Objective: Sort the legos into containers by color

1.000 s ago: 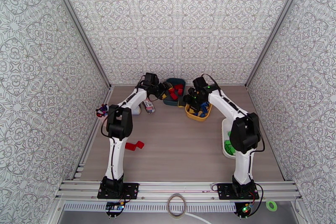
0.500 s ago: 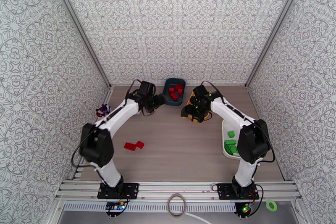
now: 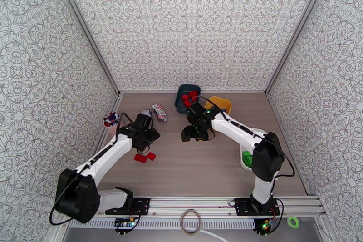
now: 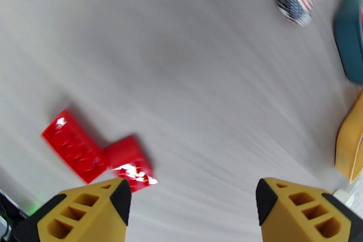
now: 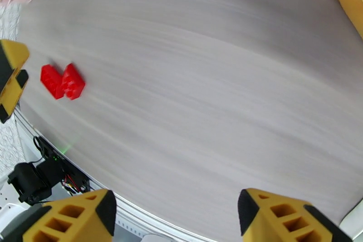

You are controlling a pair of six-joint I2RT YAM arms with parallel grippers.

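Red legos (image 4: 97,159) near spread left fingers (image 4: 193,202); right fingers (image 5: 177,213) spread; overhead, green legos (image 3: 247,159) in tray (image 3: 242,151).

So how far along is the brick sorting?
Looks nearly done: red studded plastic bricks lie in the dark teal bin, green bricks in the white tray. In hand: nothing; the left end effector and right end effector are open. Left: two red bricks on the table, near the left end effector.

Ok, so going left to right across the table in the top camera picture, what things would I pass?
pink cup of pens → red legos → teal bin → yellow bin → white tray
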